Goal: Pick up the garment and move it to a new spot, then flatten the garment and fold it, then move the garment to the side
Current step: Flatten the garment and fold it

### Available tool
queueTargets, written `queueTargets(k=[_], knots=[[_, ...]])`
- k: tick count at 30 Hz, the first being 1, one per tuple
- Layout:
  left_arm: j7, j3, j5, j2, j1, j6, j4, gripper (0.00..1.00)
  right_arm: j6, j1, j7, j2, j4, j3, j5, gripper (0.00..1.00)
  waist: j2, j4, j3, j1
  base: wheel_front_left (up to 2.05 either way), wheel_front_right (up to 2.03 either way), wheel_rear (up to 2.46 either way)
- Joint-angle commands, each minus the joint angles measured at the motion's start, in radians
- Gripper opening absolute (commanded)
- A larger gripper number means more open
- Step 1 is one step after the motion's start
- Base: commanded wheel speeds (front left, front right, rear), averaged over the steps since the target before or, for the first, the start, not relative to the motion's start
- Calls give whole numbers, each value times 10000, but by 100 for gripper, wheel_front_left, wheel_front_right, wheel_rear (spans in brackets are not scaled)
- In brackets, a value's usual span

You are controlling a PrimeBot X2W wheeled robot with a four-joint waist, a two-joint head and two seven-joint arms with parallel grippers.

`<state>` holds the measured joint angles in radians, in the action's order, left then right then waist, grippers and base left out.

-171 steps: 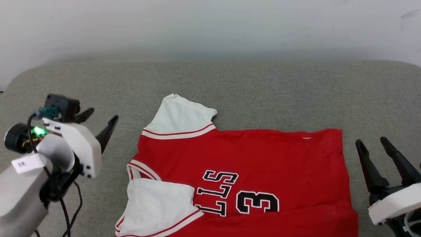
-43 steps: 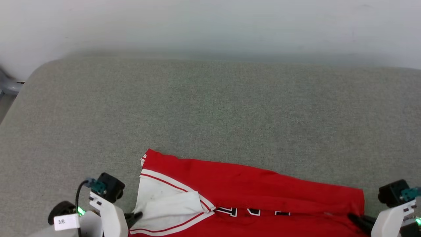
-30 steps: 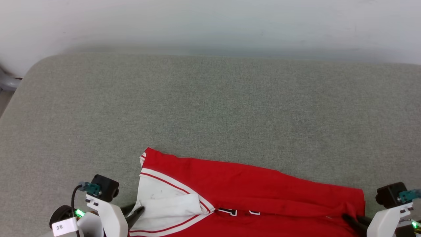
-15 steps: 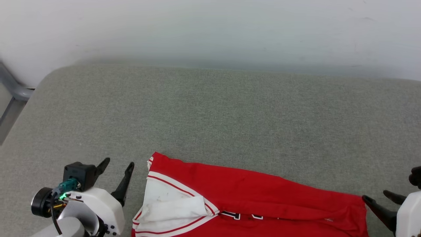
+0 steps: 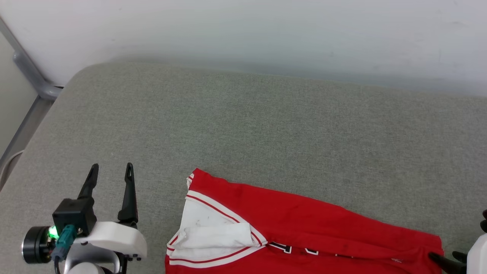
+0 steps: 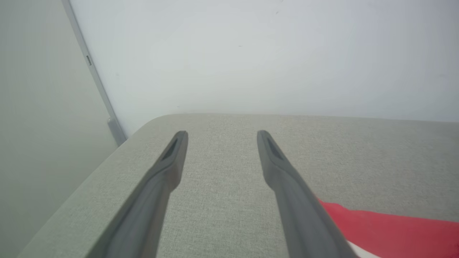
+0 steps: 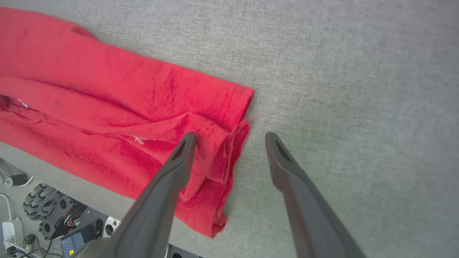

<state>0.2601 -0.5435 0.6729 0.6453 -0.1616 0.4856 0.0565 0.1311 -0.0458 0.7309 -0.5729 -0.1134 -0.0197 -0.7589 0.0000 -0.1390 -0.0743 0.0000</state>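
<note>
On grey pad (image 5: 266, 125), garment (image 5: 304, 224) folded lengthwise

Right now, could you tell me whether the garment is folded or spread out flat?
Folded. A red layer of the garment lies doubled over its front, hiding most of the black lettering; its hems lie stacked.

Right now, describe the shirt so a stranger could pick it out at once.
Look at the wide grey cushion below the white wall. Along its near edge lies a folded shirt. It is bright red with a white sleeve trimmed in red stripes, unlike the plain grey around it.
</note>
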Motion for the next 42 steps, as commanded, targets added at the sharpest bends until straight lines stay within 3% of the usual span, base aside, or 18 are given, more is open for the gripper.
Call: queueTargets(k=[1, 2, 7, 17, 18, 19, 27, 30, 42], knots=[[66, 363, -335, -373, 379, -8, 92, 100, -10, 91, 69, 107, -137, 15, -22, 100, 0, -94, -67, 0, 0, 0, 0], [66, 1140, -1048, -1099, 1005, -199, 83, 100, -10, 223, 120, 364, -447, 11, -111, 100, 0, -190, -151, 0, 0, 0, 0], [67, 2400, -2259, -2317, 1727, -638, 20, 100, -10, 271, 24, 600, -829, -280, -112, 100, 0, -332, -268, 0, 0, 0, 0], [68, 4016, -4560, -3978, 2473, -2093, 175, 100, 9, 237, -291, 906, -1550, -1409, -409, 100, 0, -411, -380, 0, 0, 0, 0], [68, 4128, -4702, -4110, 2516, -2220, 135, 100, 9, 259, -390, 879, -1577, -1508, -469, 20, 0, -406, -377, 0, 0, 0, 0], [68, 4211, -4830, -4231, 2556, -2344, 99, 100, 9, 285, -464, 844, -1613, -1604, -533, 0, 0, -402, -374, 0, 0, 0, 0], [68, 4915, -5712, -4895, 2614, -3050, 79, 100, -13, 637, -1300, 184, -1738, -1822, -1031, 0, 0, -332, -364, 0, 0, 0, 0], [68, 5156, -6025, -5136, 2699, -3334, 83, 100, -17, 729, -1696, -411, -1843, -1553, -1280, 0, 0, -294, -334, 0, 0, 0, 0], [69, 5255, -6479, -5375, 2744, -3698, -25, 100, -16, 577, -2290, -1628, -2862, -415, -1213, 0, 0, -224, -273, 0, 0, 0, 0]])
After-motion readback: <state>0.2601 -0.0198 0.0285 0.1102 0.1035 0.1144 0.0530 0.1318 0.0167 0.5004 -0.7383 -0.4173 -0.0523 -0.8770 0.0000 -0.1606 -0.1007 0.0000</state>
